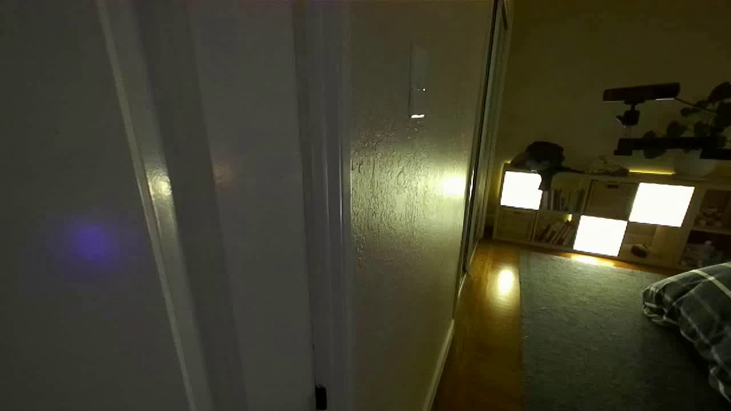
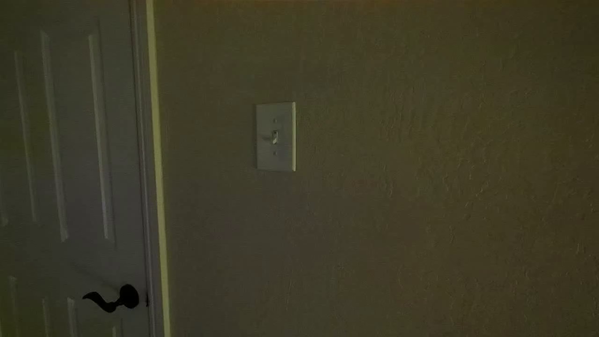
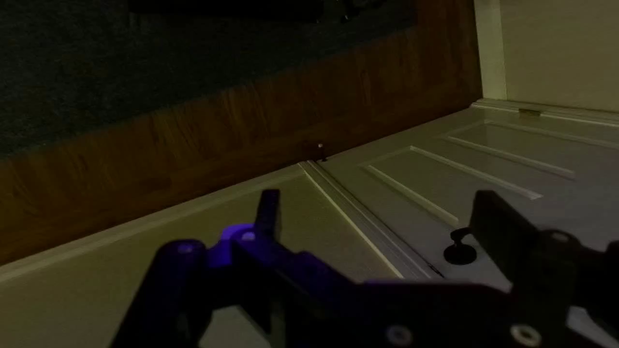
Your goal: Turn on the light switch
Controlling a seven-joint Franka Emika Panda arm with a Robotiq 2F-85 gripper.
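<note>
Leftmost in an exterior view stood a door (image 2: 77, 187), its dark handle (image 2: 110, 307) near the frame (image 2: 152, 187); right of that, toward the left edge of the wall (image 2: 435, 187), sat the light switch (image 2: 276, 136), upright, probably put there for reach on entering. Nothing touched it; the dimness hid which way its toggle (image 2: 274, 139) pointed. In the wrist view the tool (image 3: 377, 205) held nothing, its fingers (image 3: 267, 215) spread apart; bringing them together would likely suit nudging so small a part.

The light switch (image 2: 275, 136) sits on a textured wall (image 2: 398, 187), right of the panelled door (image 2: 77, 140) with its dark handle (image 2: 112, 299).
</note>
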